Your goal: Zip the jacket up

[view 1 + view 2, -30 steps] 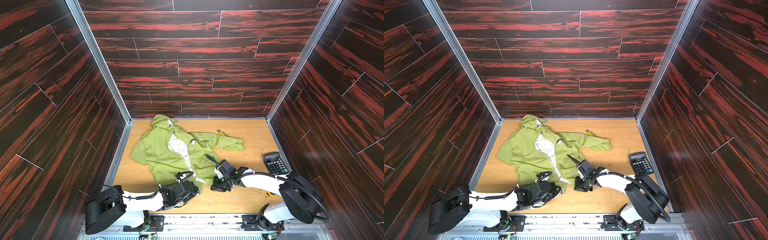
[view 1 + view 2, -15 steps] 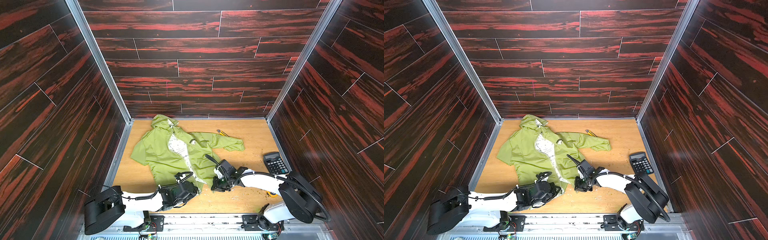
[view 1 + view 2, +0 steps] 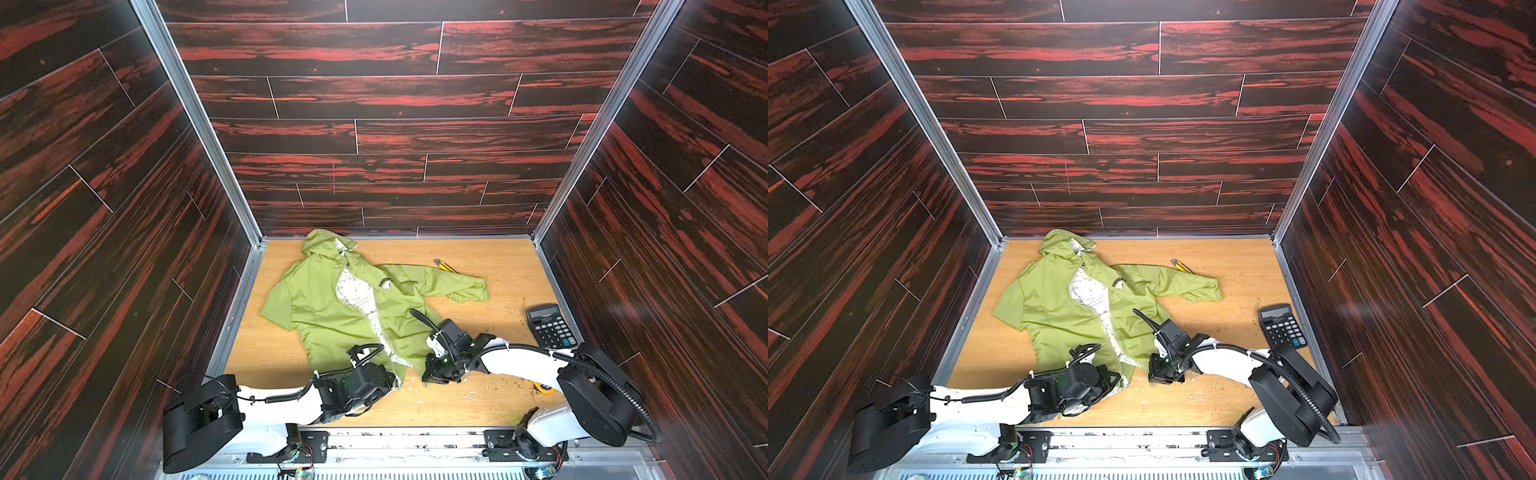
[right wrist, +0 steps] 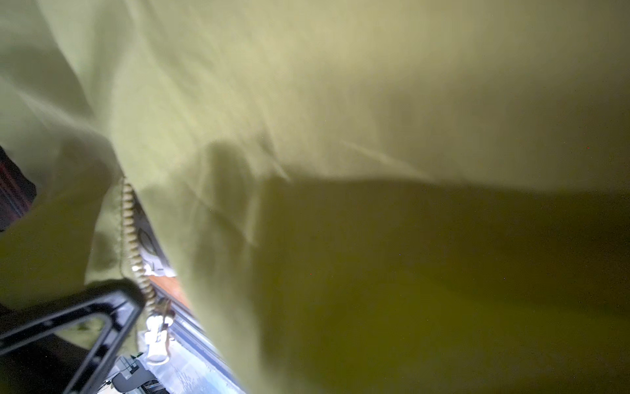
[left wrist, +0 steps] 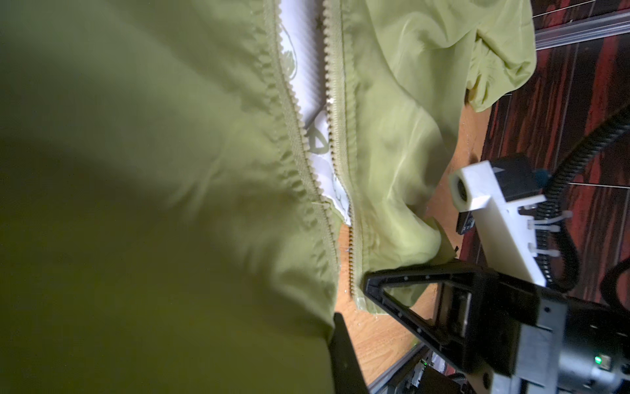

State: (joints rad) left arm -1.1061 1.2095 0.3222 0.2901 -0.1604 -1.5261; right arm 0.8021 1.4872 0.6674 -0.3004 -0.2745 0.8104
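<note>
Top views both show the thin lime-green hooded jacket (image 3: pixel 328 307) (image 3: pixel 1054 307) lying flat on the left half of the light wooden tabletop (image 3: pixel 498 282). Its hood points at the back wall and its hem at the robot's side. Its long axis runs from far to near, slanting slightly rightward toward the hem. One sleeve stretches out to the right. The front zipper (image 5: pixel 335 102) is undone, and the two rows of teeth spread apart over white patterned lining (image 3: pixel 353 291).

The left gripper (image 3: pixel 390 374) sits at the hem of the left front panel with its jaws pressed together on the cloth, which drapes over it. The right gripper (image 3: pixel 430 376) (image 5: pixel 368 279) pinches the bottom corner of the other panel, right at the zipper's lower end.

Dark red-and-black wood-grain panels (image 3: pixel 395 137) wall the table on three sides, with metal posts in the far corners. A black desk calculator (image 3: pixel 550 326) lies against the right edge, and a small yellow-and-black tool (image 3: pixel 445 266) lies just beyond the sleeve. Bare wood lies between sleeve and calculator, and a narrower strip runs along the left wall.
</note>
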